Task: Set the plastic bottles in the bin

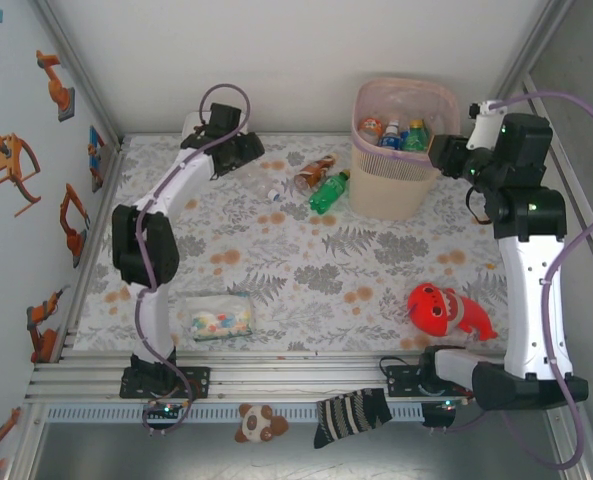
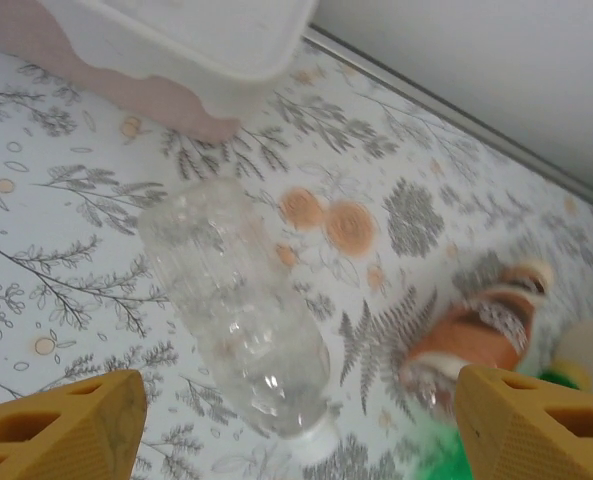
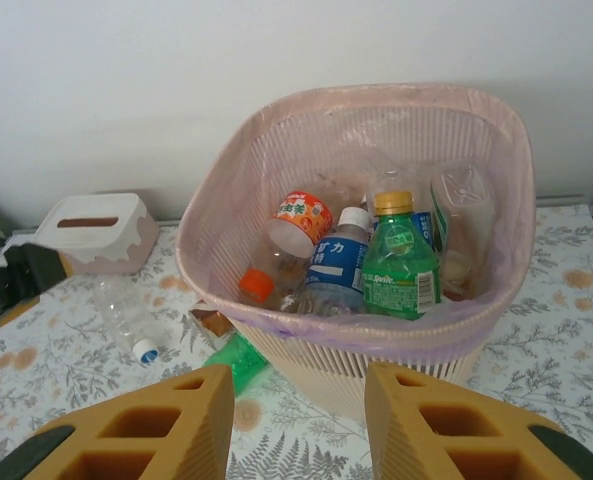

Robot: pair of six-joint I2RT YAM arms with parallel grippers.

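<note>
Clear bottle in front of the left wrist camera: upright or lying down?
Lying down: the clear bottle rests lengthwise, side flat on the floral table cover.

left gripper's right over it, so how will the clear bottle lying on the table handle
The clear bottle looks empty and thin-walled, so it is probably very light and may dent when squeezed. It lies on its side on the flat table, so a nudge would likely roll it. Its glossy plastic might slip in the left gripper.

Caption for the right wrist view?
Partly open right gripper facing the beige-pink ribbed plastic bin, several small plastic bottles already inside.
</note>
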